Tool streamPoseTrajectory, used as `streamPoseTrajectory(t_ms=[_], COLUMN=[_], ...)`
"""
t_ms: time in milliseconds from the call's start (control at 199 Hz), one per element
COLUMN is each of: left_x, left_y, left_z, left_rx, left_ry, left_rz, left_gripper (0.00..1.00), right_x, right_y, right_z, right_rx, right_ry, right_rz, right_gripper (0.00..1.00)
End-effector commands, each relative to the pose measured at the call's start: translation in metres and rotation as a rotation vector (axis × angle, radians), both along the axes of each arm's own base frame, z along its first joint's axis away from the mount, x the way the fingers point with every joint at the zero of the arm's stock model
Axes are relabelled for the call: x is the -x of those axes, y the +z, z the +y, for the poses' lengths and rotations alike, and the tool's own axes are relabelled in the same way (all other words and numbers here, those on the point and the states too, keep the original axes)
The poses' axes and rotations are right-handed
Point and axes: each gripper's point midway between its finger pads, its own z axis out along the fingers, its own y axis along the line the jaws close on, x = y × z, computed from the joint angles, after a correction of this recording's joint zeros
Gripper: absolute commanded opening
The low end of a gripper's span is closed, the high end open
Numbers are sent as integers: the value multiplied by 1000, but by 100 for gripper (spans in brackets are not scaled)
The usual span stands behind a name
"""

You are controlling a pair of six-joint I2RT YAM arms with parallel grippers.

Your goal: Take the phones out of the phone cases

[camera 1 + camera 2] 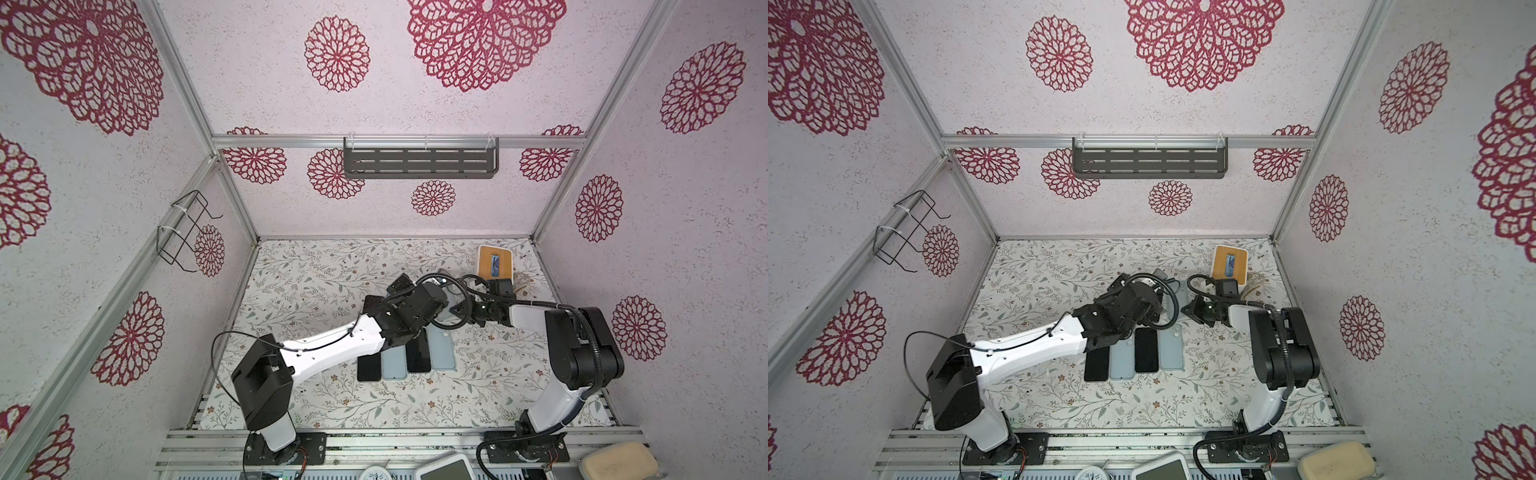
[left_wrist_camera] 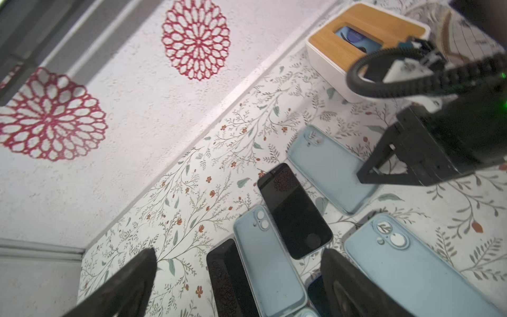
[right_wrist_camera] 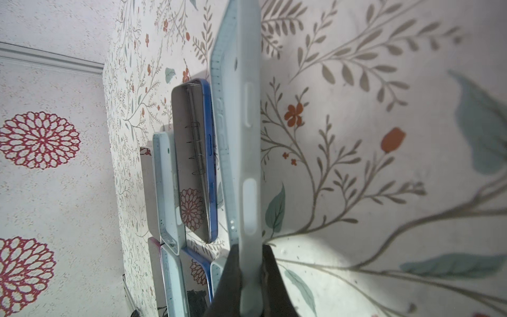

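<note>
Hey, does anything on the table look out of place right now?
Only one thing: the light-blue case is pinched at its end by the shut right gripper, while the other cases and phones lie flat in rows. The left gripper hangs open, empty. Nothing looks damaged.

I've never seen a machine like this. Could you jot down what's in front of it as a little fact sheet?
surface: floral table
left fingers: open, holding nothing
right fingers: shut on a light-blue case, gripped at one end
phone inside that case: cannot tell
lying loose: dark phones screen up, other cases open side up
far corner: white box with wooden lid
</note>
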Motion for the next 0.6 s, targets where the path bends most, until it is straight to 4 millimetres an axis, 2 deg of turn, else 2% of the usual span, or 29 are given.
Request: streamPoseTrajectory(t_ms=[0, 111, 327, 599], left_x=[0, -1, 1, 13], left_y=[-10, 7, 26, 31], left_z=[27, 55, 110, 159], left_rx=[71, 187, 347, 446], left_ry=[65, 114, 230, 333], left_rz=[62, 65, 74, 68], left_gripper=[97, 97, 97, 97], right_x=[-6, -6, -9, -11], right_y=[5, 1, -5, -9], right_z=[1, 2, 6, 16], right_rx=[14, 12, 8, 32], right_ry=[22, 23, 33, 74], right_rz=[-28, -22, -18, -12], right_gripper=[0, 0, 0, 0])
